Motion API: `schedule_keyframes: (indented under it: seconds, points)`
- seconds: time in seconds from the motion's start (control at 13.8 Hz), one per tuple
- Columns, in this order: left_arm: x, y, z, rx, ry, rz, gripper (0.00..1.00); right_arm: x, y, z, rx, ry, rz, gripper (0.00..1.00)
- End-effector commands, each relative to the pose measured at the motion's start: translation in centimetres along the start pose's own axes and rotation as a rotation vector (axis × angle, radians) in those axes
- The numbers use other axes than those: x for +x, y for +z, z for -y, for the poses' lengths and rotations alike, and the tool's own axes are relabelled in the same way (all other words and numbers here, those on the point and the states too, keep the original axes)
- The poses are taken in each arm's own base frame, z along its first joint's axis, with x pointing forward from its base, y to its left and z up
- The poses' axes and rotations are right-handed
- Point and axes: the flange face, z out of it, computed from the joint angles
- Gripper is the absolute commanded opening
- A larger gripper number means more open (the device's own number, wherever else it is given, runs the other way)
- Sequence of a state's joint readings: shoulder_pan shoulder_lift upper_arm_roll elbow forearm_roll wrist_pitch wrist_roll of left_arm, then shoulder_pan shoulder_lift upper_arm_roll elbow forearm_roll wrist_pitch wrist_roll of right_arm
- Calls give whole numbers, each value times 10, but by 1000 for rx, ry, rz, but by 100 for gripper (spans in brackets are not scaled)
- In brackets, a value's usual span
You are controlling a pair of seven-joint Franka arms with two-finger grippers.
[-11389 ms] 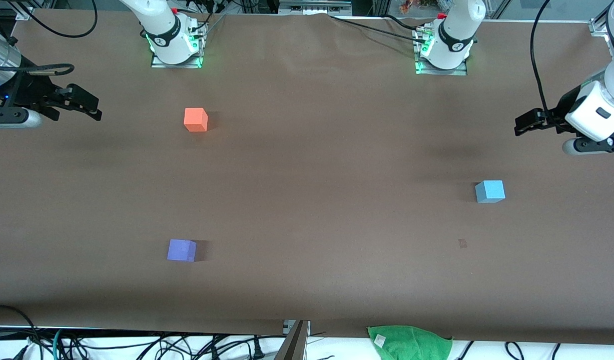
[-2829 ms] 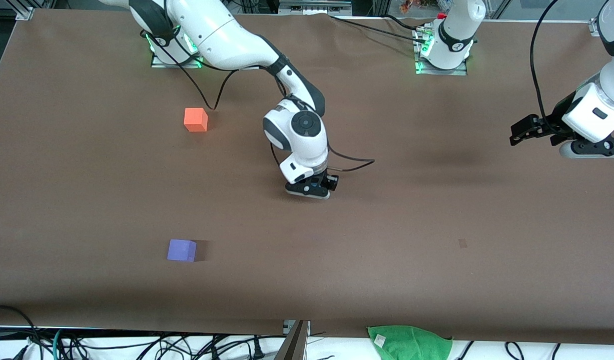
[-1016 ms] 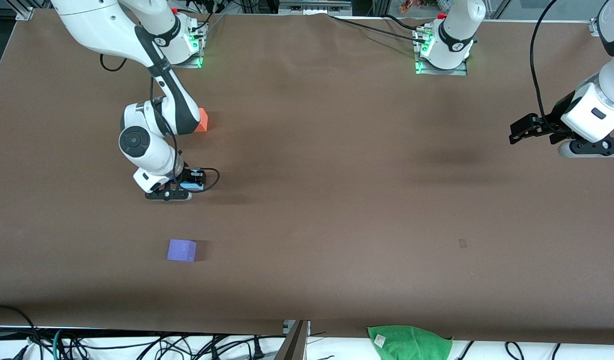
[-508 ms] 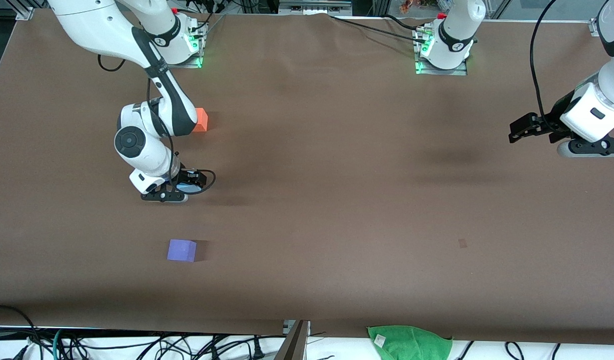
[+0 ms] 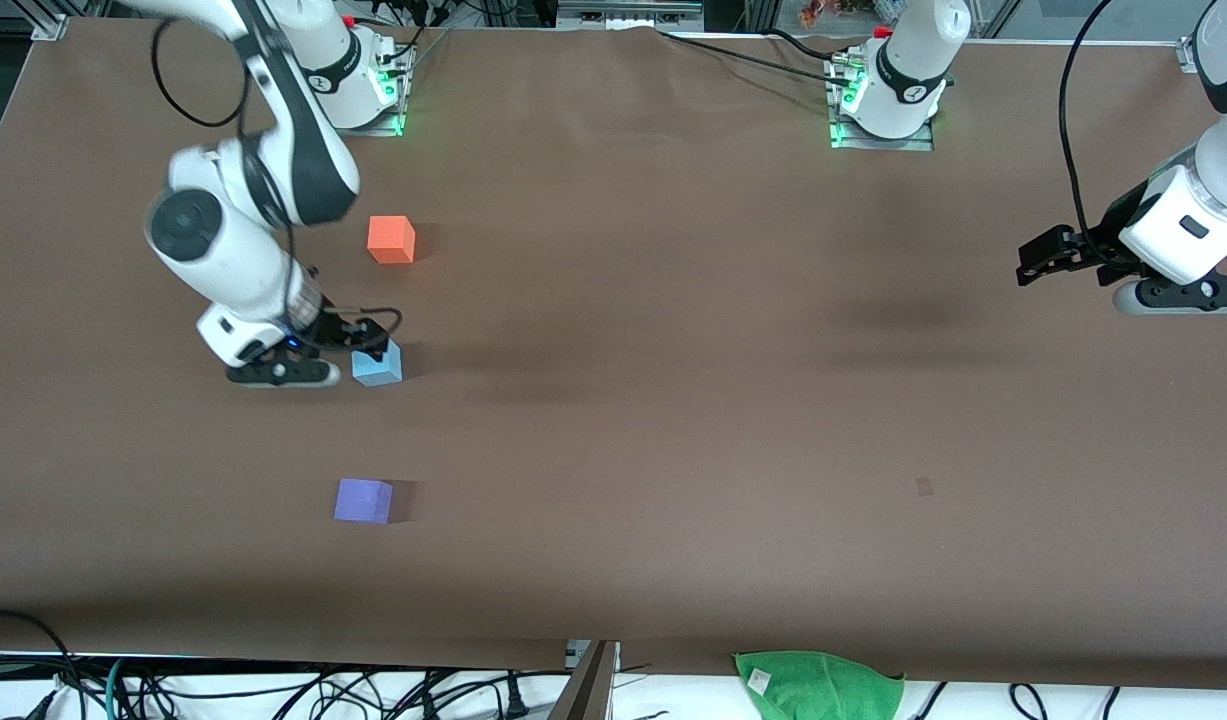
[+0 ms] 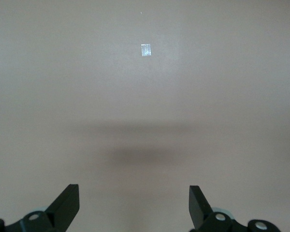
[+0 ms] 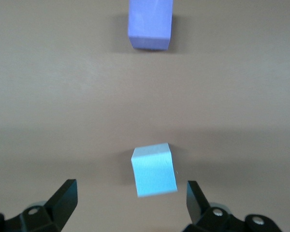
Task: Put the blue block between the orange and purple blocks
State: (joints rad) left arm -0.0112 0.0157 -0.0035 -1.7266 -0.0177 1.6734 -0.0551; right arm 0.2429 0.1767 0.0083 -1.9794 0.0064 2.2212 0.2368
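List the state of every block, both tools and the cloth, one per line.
blue block: released, resting on the table between the other two cubes.
orange block: resting on the table, untouched.
purple block: resting on the table, untouched.
right tool: open, above the blue block, holding nothing.
left tool: open, empty, waiting over bare table.
green cloth: crumpled at the table's edge.

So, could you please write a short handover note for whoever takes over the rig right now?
Right gripper: open, well above the blue block, not gripping it.
Left gripper: open, waiting at its own end of the table.
Blue block rests on the table between the orange block and the purple block, apart from both.
Done: placement.
Left: probably only retracting the right arm.
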Motion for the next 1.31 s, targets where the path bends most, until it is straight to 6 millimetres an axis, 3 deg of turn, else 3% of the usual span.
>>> schedule_keyframes:
  seconds: [0.0,0.29,0.51,0.65,1.02,1.23]
  points:
    - [-2,-5,1,19,6,1,100,-13,-68,-1,7,-17,-26,100]
    - [-2,-5,0,18,-1,1,100,-10,-156,-4,-11,-23,47,100]
    - [-2,-5,0,18,-2,1,100,-12,-201,-11,-5,-21,65,100]
    - [-2,-5,0,18,-2,1,100,-18,-215,-27,-10,-20,92,100]
    - [-2,-5,0,18,1,1,100,-22,-240,-33,-6,-29,108,100]
    - [-2,-4,0,18,4,2,100,-22,-244,-35,-7,-28,109,100]
